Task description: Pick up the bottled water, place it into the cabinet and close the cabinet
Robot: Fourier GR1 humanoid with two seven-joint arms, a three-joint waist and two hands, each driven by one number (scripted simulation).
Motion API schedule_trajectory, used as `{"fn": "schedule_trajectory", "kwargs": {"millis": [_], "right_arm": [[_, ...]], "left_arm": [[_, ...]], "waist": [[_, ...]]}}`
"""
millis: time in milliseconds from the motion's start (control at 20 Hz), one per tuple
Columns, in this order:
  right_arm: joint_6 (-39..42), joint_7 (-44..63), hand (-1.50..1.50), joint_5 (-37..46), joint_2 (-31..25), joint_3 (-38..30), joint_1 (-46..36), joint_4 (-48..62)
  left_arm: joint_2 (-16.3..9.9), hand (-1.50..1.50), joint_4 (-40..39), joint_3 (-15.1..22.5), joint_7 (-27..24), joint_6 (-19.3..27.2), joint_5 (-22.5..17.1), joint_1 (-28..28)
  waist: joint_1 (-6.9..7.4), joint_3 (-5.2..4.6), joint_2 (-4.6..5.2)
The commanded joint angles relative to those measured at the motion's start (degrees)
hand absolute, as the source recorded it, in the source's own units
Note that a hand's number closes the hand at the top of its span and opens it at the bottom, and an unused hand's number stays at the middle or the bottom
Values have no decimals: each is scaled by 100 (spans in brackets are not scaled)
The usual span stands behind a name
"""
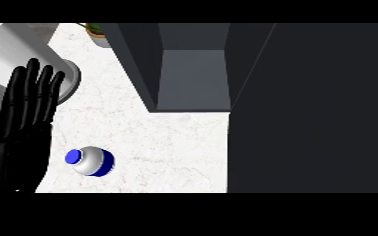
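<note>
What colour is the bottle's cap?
Blue, on the bottle; seen in the head view.

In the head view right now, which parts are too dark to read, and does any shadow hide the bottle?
Head view: the open cabinet is dim inside, its door at right nearly black; the bottled water stands evenly lit on the white counter, unshadowed; the left hand is black.
</note>
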State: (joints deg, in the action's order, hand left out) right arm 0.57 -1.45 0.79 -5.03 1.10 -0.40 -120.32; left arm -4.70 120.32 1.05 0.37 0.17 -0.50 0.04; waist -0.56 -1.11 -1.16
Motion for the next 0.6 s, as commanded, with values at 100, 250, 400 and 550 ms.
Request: {"fn": "schedule_trajectory", "kwargs": {"millis": [100, 250, 400, 550], "right_arm": [[84, 28, -150, -14, 0, 99, 219, -268], [141, 81, -150, -34, 28, 236, 729, -588], [690, 498, -150, -715, -27, 690, 951, -701], [593, 956, -150, -606, 60, 1133, 1039, -1243]], "left_arm": [[451, -150, 342, -3, -78, 1121, 1037, 512], [460, -150, 823, -535, 147, 2043, 1448, 939], [465, -150, 894, -388, 593, 3218, 461, 1373], [467, -150, 1612, 392, 1134, 3889, 1173, 1649]], "waist": [[97, 115, 94], [154, 123, 47], [201, 109, 46], [103, 117, 78]]}}
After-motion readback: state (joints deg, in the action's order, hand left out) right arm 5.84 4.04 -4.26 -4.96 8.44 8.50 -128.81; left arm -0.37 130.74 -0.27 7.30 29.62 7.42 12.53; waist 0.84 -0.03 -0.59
